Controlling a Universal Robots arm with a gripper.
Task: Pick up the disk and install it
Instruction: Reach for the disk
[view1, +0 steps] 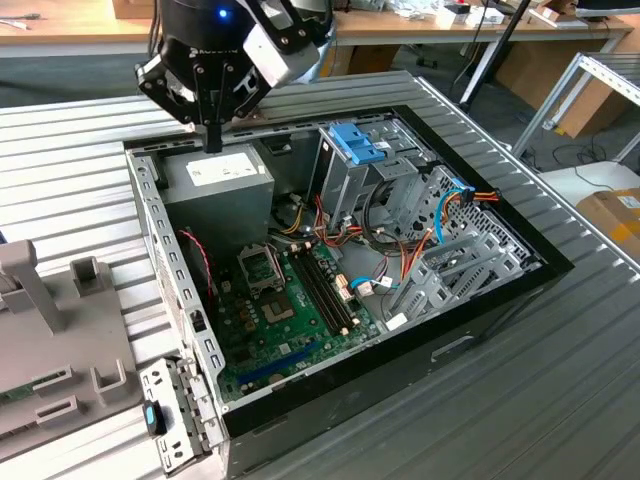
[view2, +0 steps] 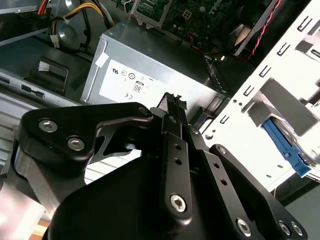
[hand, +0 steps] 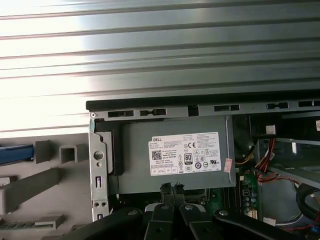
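My gripper (view1: 213, 140) hangs over the open computer case (view1: 480, 330), just above the grey power supply (view1: 222, 178) at the case's far corner on the exterior view's left. Its black fingers are shut together with nothing between them, as both wrist views show (view2: 175, 99) (hand: 171, 188). Of the disk only a bright blue side rail (hand: 15, 154) shows, lying on the grey fixture (hand: 30, 185) outside the case wall. The same blue rail (view2: 284, 144) appears past the white chassis frame. The gripper is well apart from it.
Inside the case are the green motherboard (view1: 290, 310), a metal drive cage with a light-blue latch plate (view1: 357, 143), and red, orange and blue cables (view1: 400, 250). The case stands on a ribbed metal table (view1: 560, 400). The grey fixture (view1: 50, 340) stands at the exterior view's left.
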